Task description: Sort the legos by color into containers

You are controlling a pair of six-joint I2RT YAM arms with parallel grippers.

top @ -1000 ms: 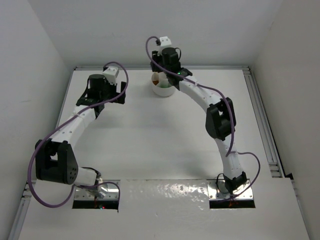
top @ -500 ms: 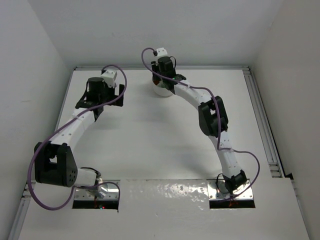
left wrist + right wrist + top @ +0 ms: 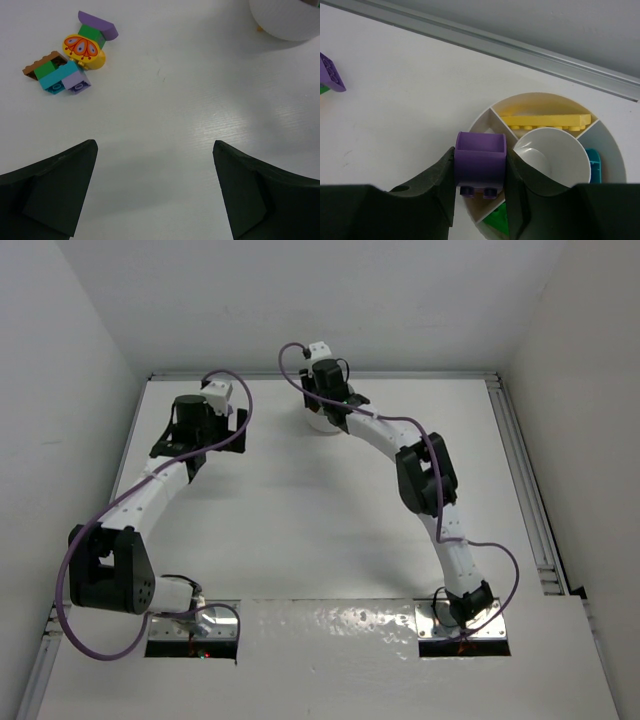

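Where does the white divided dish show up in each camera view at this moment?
Top external: far centre of the table, dish mostly hidden under the right arm.
Left wrist: top right corner, only its outer wall showing.
Right wrist: lower right of centre, seen from above, compartments visible.
Shared landmark: the loose purple brick with green beneath it, left of the dish in both wrist views; only a bit of it seen in the top view.

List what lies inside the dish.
Yellow brick in the far wedge, teal brick right, green brick nearest; centre cup empty. The right gripper's purple brick covers much of the left wedge; its fingers hide the near side.
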